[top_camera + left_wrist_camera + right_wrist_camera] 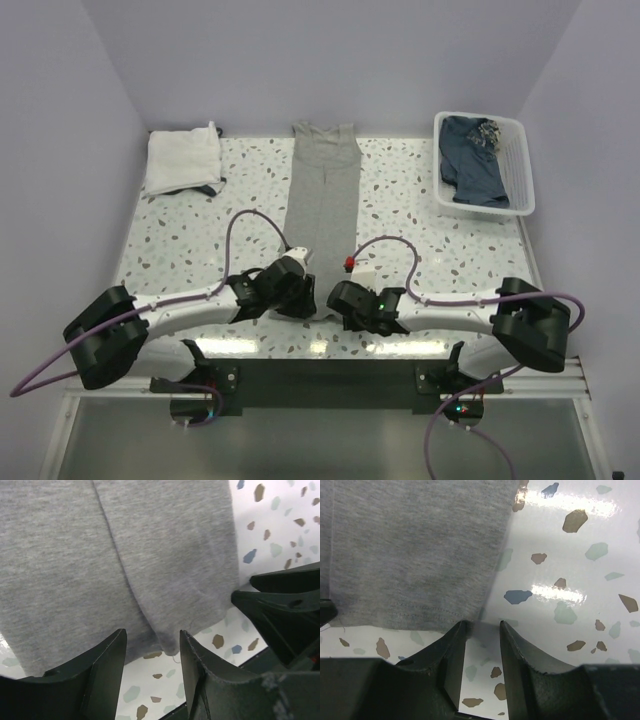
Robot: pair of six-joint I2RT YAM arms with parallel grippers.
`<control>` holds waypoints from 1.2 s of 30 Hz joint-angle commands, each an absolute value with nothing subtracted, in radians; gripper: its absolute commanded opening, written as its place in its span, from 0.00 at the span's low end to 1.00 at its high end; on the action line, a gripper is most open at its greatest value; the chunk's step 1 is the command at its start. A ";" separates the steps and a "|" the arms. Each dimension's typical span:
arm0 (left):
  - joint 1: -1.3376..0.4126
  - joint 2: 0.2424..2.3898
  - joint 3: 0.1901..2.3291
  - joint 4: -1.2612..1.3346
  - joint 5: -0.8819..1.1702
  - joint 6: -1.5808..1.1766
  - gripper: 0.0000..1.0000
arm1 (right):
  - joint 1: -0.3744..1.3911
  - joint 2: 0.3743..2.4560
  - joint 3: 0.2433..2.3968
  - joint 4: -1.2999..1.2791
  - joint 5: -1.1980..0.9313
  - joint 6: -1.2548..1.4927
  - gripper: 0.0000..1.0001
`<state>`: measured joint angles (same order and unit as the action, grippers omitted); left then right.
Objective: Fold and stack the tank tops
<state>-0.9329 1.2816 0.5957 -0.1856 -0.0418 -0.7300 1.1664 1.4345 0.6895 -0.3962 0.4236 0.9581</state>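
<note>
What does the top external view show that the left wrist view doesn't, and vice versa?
Only the top external: the folded white tank top at the far left corner, the basket at far right holding dark blue cloth, and the neck end of the grey tank top. Only the left wrist: that top's overlapping fold edge running down to its near hem, up close. Both: the grey top, the speckled table, and the left tool and right tool, open at the near hem.
</note>
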 commanded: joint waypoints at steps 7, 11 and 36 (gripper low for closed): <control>-0.954 1.358 0.621 -0.140 -0.120 -0.693 0.43 | 1.169 1.376 0.609 -0.394 0.437 1.029 0.33; -0.960 1.362 0.612 -0.146 -0.127 -0.699 0.38 | 1.169 1.350 0.594 -0.403 0.437 1.037 0.33; -0.757 0.896 0.461 -0.407 -0.194 -0.855 0.59 | 1.154 1.241 0.581 -0.338 0.359 1.052 0.41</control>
<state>-0.8356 0.9379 0.5396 -0.3920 -0.2604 -0.8455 1.1637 1.2140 0.5819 -0.3946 0.3721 1.0351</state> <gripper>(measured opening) 0.584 0.398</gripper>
